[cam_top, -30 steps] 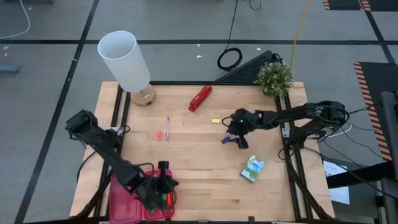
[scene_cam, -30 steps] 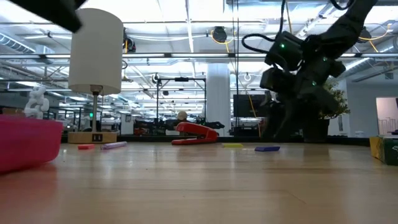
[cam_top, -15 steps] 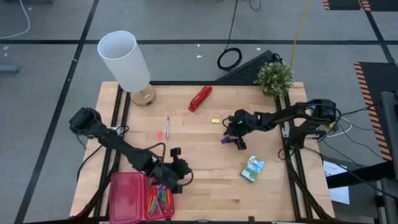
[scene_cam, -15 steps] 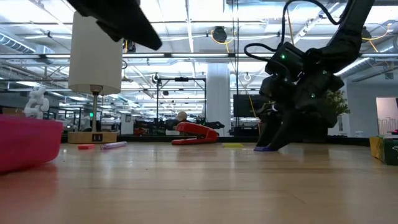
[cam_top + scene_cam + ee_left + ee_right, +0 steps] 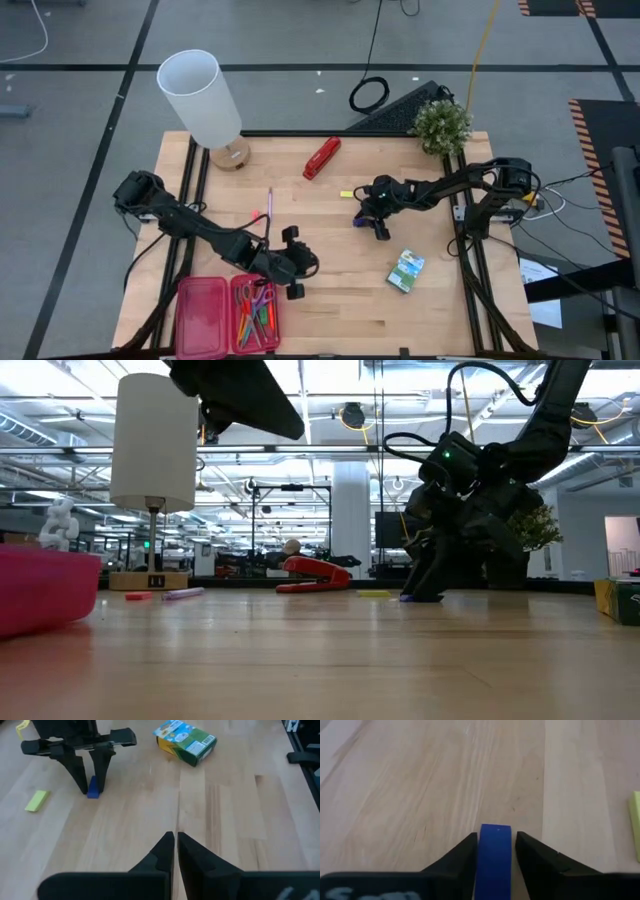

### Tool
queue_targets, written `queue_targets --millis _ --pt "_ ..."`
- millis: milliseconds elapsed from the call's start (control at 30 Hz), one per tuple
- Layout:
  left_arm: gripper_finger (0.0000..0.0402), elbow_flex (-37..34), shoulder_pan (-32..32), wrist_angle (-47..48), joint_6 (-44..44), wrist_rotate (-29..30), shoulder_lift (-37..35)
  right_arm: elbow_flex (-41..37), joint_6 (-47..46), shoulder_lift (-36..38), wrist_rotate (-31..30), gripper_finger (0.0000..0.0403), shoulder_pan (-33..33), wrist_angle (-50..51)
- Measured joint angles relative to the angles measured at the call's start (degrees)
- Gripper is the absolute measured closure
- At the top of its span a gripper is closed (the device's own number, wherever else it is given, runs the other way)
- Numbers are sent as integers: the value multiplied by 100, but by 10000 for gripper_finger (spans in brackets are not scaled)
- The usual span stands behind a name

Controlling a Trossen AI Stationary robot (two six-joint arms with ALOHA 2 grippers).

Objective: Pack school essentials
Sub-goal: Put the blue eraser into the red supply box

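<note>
Eraser (image 5: 495, 851) pinched in right gripper (image 5: 369, 221), mid tabletop.
Left gripper (image 5: 299, 266) fingers together, w/ nothing held, near pink case (image 5: 203, 318).

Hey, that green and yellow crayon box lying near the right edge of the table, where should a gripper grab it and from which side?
Across its two long edges, coming straight down from above. The crayon box lies flat on its broad face on the table, slightly angled, with bare wood all around, so fingers likely fit either side of its narrower width.
</note>
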State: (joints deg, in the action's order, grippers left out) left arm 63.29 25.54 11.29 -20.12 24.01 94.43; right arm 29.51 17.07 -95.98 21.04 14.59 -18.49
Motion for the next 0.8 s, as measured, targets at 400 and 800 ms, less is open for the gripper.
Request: queue_targets --millis 400,800 --pt "376 -46 125 9 101 -2 4 -11 -544 211 2 308 -7 -78" --pt "376 -46 121 -405 69 108 8 -32 -1294 821 406 308 -199 -32"
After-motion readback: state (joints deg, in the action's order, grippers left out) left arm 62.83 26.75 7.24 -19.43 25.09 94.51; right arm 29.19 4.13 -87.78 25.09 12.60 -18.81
